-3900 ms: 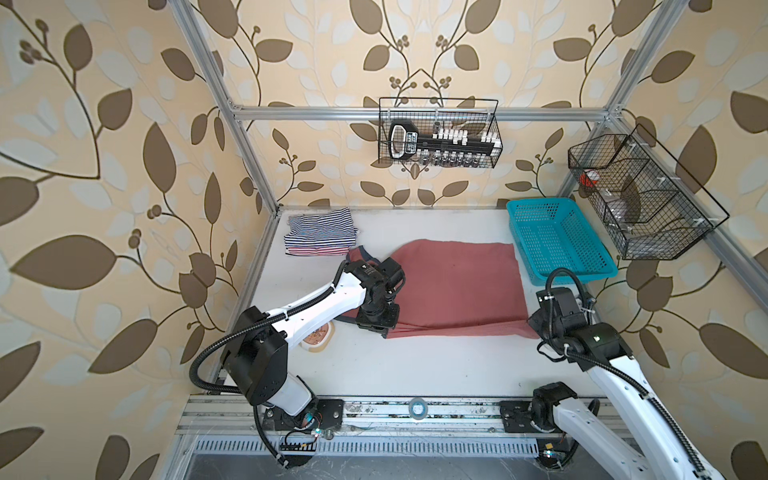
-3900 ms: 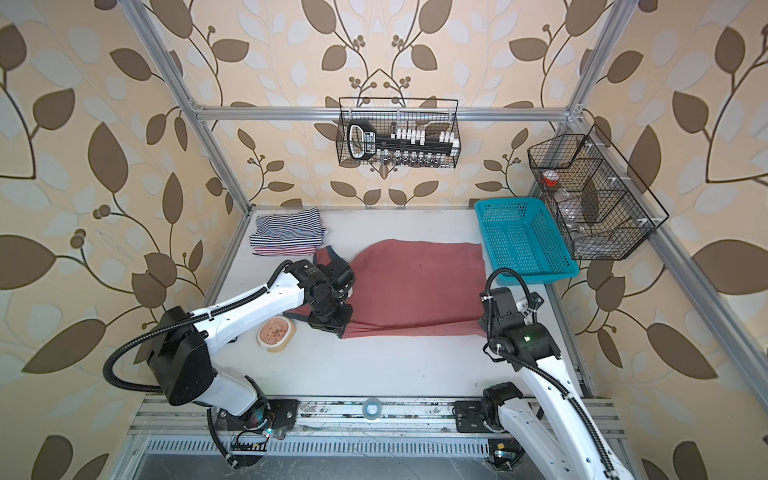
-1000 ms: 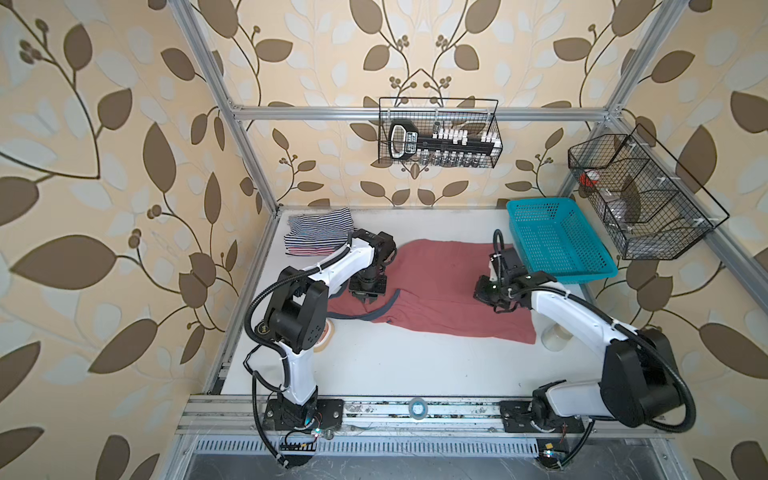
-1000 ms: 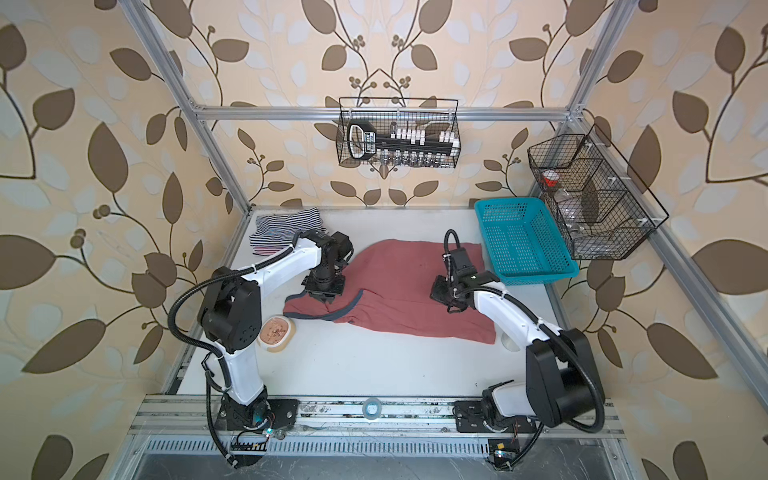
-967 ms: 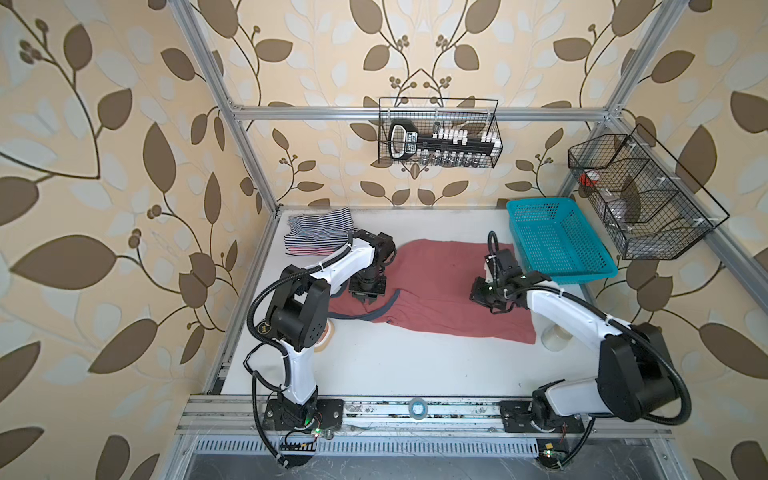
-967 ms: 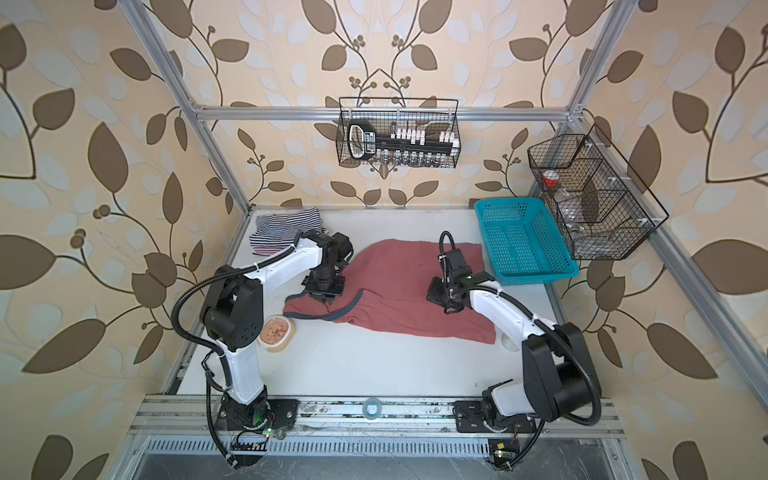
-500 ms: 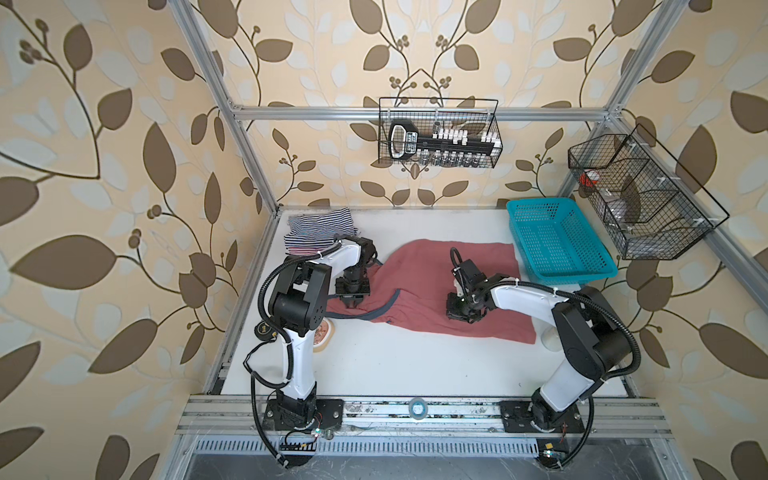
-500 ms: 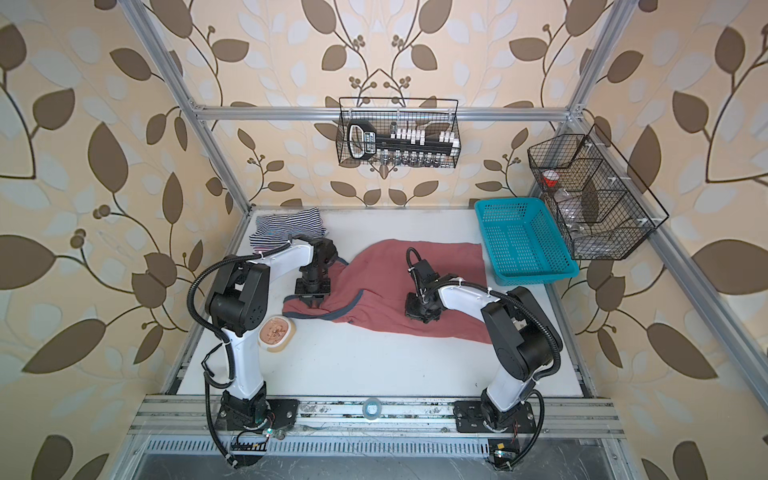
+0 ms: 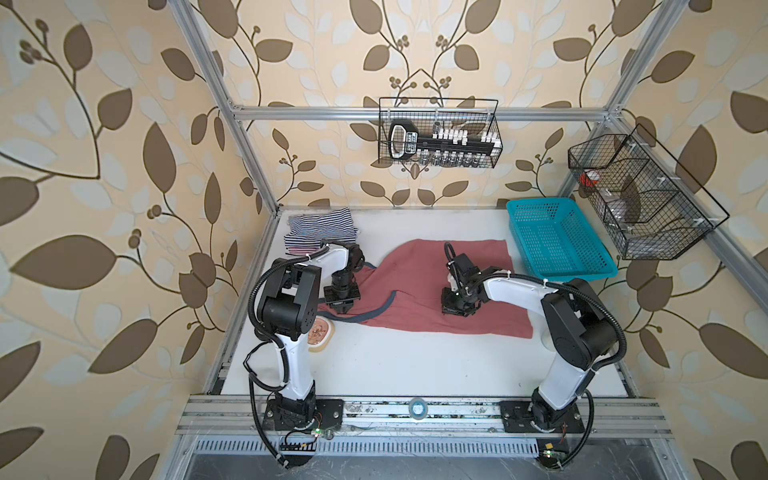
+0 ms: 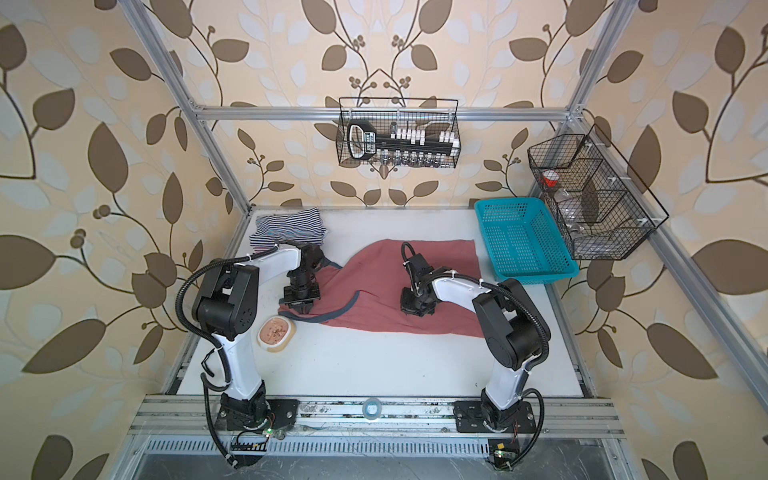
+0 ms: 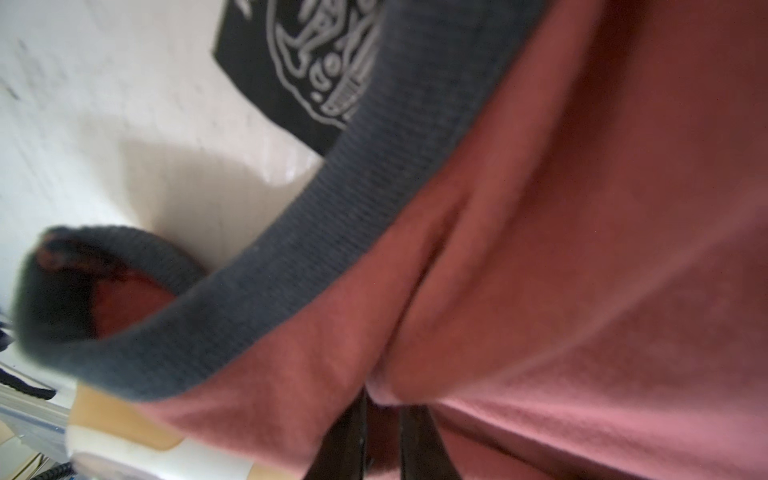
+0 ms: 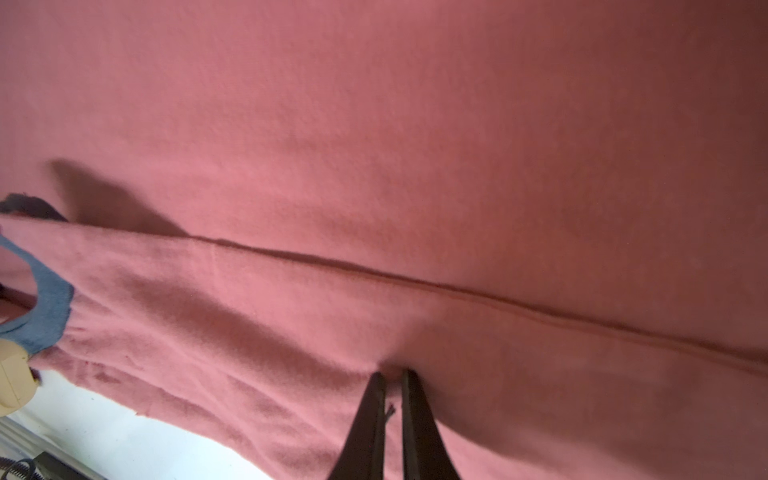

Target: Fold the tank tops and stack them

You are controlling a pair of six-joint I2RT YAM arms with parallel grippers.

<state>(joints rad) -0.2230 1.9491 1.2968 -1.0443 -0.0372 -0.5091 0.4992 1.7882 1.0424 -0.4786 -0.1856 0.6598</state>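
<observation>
dusty red tank top (image 9: pixel 419 282): mid-table, spread mostly flat, one layer lapped over another. The lap edge shows as a straight line across the right wrist view. Grey-blue trim (image 9: pixel 376 309) curls along the armhole/neck at its left end. A black badge print (image 11: pixel 316 62) peeks out past the trim in the left wrist view.

Long axis runs left-right in both top views, and the near edge drops slightly toward the right. Strap end points at the left arm. The straight hem end points right, toward the teal basket (image 9: pixel 557 243), close to it but not touching.

left gripper (image 9: pixel 343 307): down on the strap end, fingers (image 11: pixel 353 440) still part open with a pucker of red cloth between them, so it's not gripping the top yet.

right gripper (image 9: pixel 457 309): planted mid-body near the near edge. Fingers (image 12: pixel 368 428) almost together with a thin slit between, tips in a small pucker. Can't tell if any cloth is actually pinched.

The other two tank tops are folded in the far-left corner of the table (image 9: pixel 415 365): navy-white striped top (image 9: pixel 324 226) above, red-white striped top (image 9: pixel 297 250) showing at the near edge beneath.

A round beige dish (image 9: pixel 321 336) sits just beside the strap end, by the left arm.
</observation>
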